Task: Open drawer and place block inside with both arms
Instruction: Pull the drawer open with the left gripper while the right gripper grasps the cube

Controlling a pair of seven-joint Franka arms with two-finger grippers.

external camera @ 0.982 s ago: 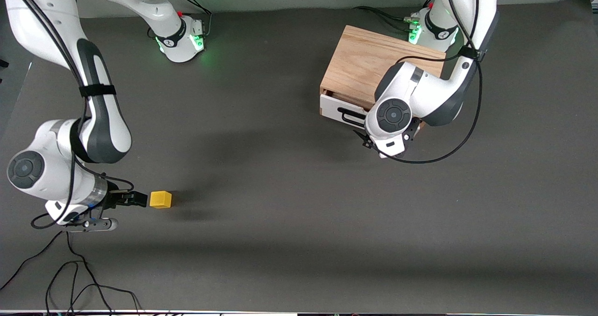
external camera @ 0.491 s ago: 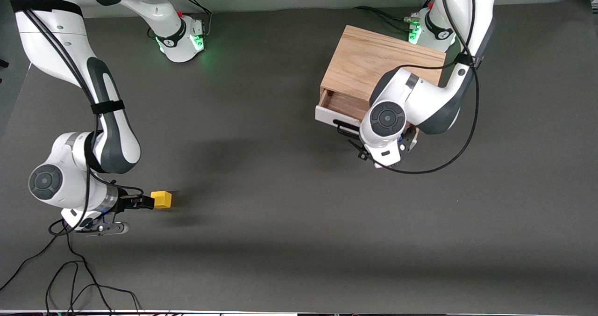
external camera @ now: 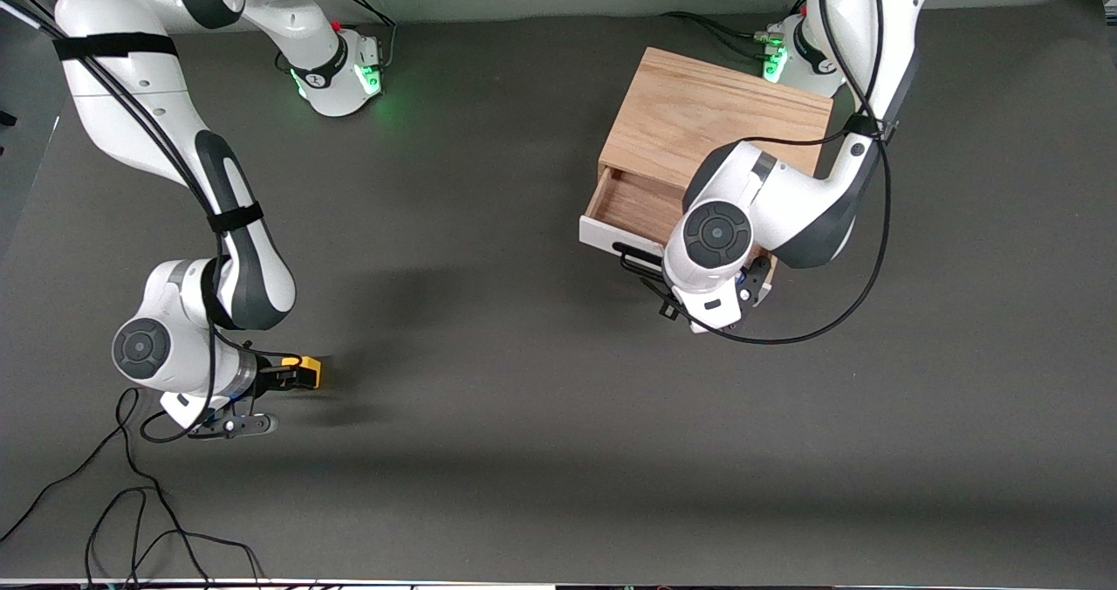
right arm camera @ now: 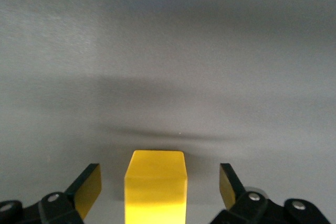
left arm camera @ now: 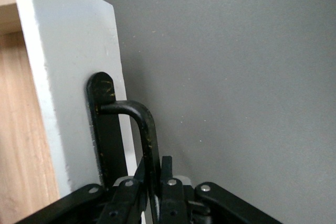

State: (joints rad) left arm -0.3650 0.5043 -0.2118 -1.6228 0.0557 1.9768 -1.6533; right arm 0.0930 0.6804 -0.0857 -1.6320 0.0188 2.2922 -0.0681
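Note:
The yellow block (external camera: 311, 372) lies on the dark table toward the right arm's end. My right gripper (external camera: 295, 373) is down at it, open, one finger (right arm camera: 88, 188) on each side of the block (right arm camera: 156, 187) with gaps between. The drawer (external camera: 635, 207) stands partly pulled out of the wooden cabinet (external camera: 711, 114), its wood floor showing. My left gripper (left arm camera: 155, 171) is shut on the drawer's black bar handle (left arm camera: 143, 124) in front of the white front panel (left arm camera: 73, 77). In the front view the left wrist hides most of that grip.
Loose black cables (external camera: 131, 503) lie on the table near the front camera at the right arm's end. The arms' green-lit bases (external camera: 342, 75) (external camera: 796, 53) stand along the edge farthest from the camera. A cable loop (external camera: 838, 302) hangs from the left arm beside the drawer.
The left gripper has pulled the drawer farther out toward the front camera. The right gripper has come down from above the block until its open fingers straddle it.

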